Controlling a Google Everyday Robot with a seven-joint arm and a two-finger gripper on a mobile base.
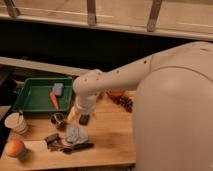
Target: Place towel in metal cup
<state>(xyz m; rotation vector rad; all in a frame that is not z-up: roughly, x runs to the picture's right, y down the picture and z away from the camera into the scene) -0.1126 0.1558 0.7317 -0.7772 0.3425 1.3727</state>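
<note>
A grey-blue towel (76,134) lies crumpled on the wooden table (112,140), at the front left. A small metal cup (58,119) stands upright just left of and behind it. My gripper (83,119) hangs at the end of the white arm (107,80), right of the cup and behind the towel, well above the table. The arm's wrist hides most of the gripper.
A green tray (30,97) at the back left holds a carrot (54,100) and a blue sponge (58,88). A paper cup (15,122) and an orange fruit (15,148) sit at the left edge. Dark tools (67,146) lie in front and to the left of the towel. A red-orange item and pinecone-like object (122,101) sit behind the arm.
</note>
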